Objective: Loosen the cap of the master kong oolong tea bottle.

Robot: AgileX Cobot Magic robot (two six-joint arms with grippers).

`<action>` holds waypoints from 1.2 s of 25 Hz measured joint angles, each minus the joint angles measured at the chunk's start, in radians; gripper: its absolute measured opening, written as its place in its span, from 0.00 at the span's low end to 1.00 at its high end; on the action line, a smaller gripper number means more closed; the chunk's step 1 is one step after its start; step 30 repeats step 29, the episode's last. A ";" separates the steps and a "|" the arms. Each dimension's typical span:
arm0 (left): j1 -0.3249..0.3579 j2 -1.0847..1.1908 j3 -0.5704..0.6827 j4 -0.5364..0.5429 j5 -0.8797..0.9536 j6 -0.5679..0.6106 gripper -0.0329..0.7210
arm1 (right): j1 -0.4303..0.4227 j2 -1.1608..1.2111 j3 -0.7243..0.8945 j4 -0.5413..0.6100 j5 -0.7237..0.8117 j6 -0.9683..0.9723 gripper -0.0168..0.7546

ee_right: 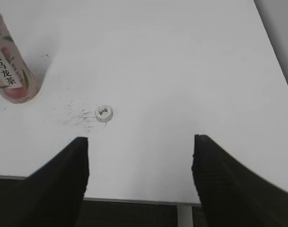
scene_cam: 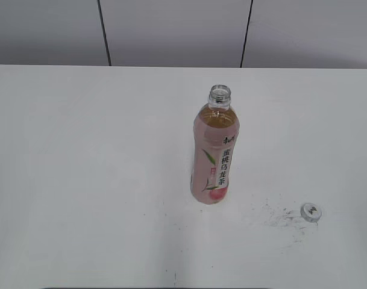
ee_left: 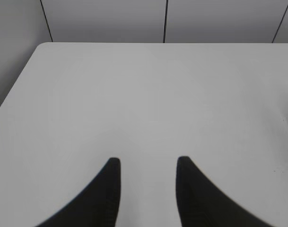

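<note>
Exterior view shows the bottle (scene_cam: 214, 150) standing upright near the middle of the white table (scene_cam: 81, 180), its neck bare. The cap (scene_cam: 311, 211) lies apart on the table to its right, seemingly top up beside faint dark scuffs (scene_cam: 276, 217). Both grippers, left (ee_left: 148, 163) and right (ee_right: 140, 142), have their jaws spread, gripping nothing.

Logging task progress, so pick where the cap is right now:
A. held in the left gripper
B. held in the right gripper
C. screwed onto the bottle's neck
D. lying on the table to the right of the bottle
D: the cap lies on the table right of the bottle, whose neck is bare; both the right gripper and the left gripper are open and empty.
</note>
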 joint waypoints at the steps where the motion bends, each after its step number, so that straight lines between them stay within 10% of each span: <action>1: 0.000 0.000 0.000 0.000 0.000 0.000 0.36 | 0.000 0.000 0.000 -0.010 0.000 0.018 0.69; 30: -0.027 0.000 0.000 0.000 0.000 0.000 0.36 | 0.000 0.000 0.000 -0.034 -0.001 0.054 0.69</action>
